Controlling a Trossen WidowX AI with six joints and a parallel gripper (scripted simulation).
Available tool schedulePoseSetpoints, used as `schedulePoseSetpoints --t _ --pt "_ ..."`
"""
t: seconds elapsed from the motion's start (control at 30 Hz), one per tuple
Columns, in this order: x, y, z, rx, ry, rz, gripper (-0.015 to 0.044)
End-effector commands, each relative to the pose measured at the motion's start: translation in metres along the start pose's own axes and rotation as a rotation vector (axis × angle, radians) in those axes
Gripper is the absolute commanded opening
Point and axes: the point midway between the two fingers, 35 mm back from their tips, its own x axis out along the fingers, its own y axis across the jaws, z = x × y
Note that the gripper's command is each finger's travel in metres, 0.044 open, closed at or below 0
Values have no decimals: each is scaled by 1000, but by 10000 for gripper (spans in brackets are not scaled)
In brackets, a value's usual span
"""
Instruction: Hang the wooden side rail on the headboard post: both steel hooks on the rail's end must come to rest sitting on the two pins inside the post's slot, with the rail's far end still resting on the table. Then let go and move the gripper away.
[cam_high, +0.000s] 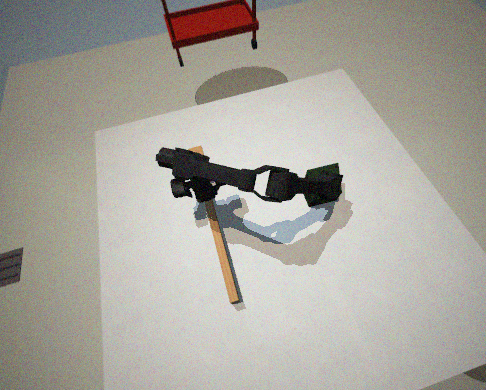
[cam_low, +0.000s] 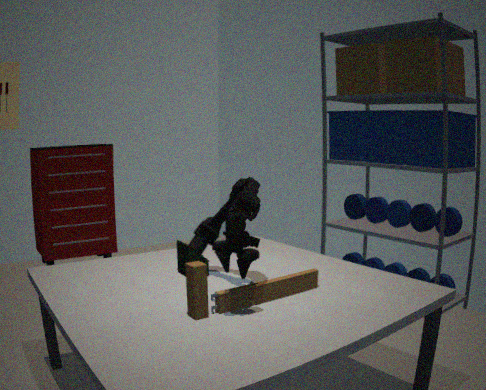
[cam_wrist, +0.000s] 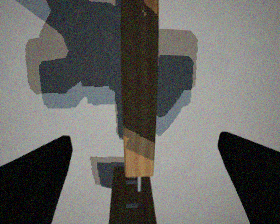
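A long, straight wooden rail (cam_wrist: 139, 90), mostly in dark shadow, runs down between the spread black tapered fingers, touching neither. Its pale tan end meets the dark brown wooden post (cam_wrist: 131, 197) in view, above the white tabletop (cam_wrist: 200, 115).

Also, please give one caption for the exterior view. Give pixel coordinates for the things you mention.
Open black pincer (cam_low: 235, 275) above a brown wooden rail (cam_low: 270, 291), beside an upright wooden post (cam_low: 197, 292).

Your arm's bent: upper section (cam_high: 225, 175) (cam_low: 222, 215) raised and reaching out from the base (cam_high: 324, 189) (cam_low: 182, 246), wrist folded down. Your gripper (cam_high: 204, 192) (cam_low: 235, 275) (cam_wrist: 146, 142) points downward, fingers wide apart, one each side of the wrist view, the wooden rail's end between them, untouched.
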Motion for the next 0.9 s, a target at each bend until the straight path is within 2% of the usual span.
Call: schedulePoseSetpoints --t 0.0,0.87 --pt "16 1 3 3 -9 9 440" --pt "57 0 3 3 -10 8 440"
